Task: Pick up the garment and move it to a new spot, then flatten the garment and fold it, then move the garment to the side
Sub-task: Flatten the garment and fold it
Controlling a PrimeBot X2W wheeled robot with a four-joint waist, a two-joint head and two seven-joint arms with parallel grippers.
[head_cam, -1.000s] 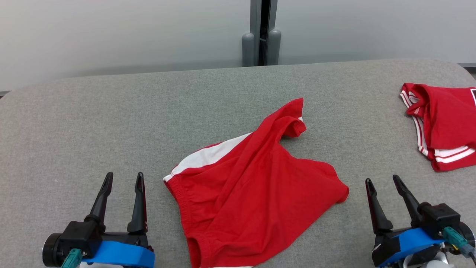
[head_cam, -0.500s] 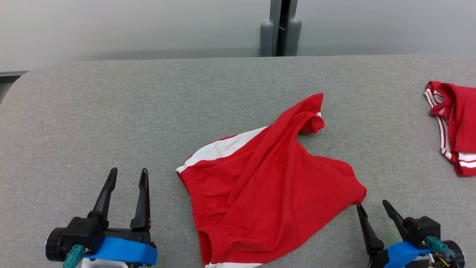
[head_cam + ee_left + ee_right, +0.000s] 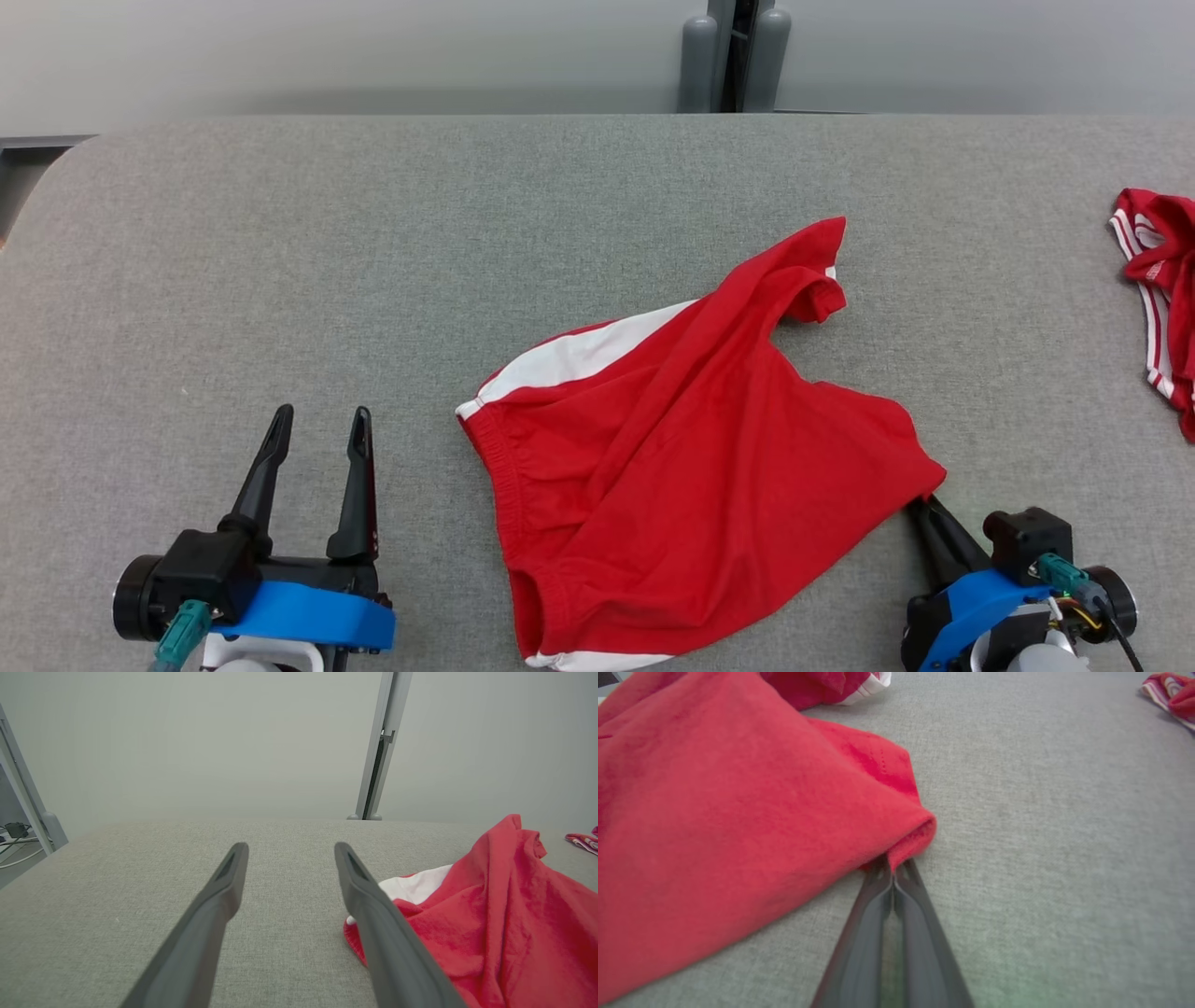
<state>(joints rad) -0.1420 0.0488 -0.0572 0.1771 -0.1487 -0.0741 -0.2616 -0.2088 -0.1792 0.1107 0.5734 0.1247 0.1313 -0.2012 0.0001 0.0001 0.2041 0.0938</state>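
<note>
At the lower right of the head view, closest to you, your right gripper (image 3: pixel 924 511) has its two long dark fingers pressed together on the near right corner of the red shorts (image 3: pixel 691 448), a soft, crumpled cloth pair with a white side panel. The right wrist view shows the tips meeting just under that rolled hem corner, with the cloth folded over them. Across from it at the lower left, your left gripper (image 3: pixel 322 415) sits over the grey woven tabletop (image 3: pixel 373 233) with its fingers spread apart and nothing between them, near the waistband side of the shorts but apart from it. Beyond both grippers the shorts lie roughly in the middle of the table, a little to your right, bunched and creased rather than flat. The elastic waistband faces your left, the white panel runs along the upper left edge, and one leg opening twists up toward the far side. Farther off at the right edge of the table, well apart from the shorts, you can see part of a second red garment with thin white stripes (image 3: pixel 1158 271). Past the far table edge stands a pale grey wall with a grey vertical post (image 3: pixel 738 56).
</note>
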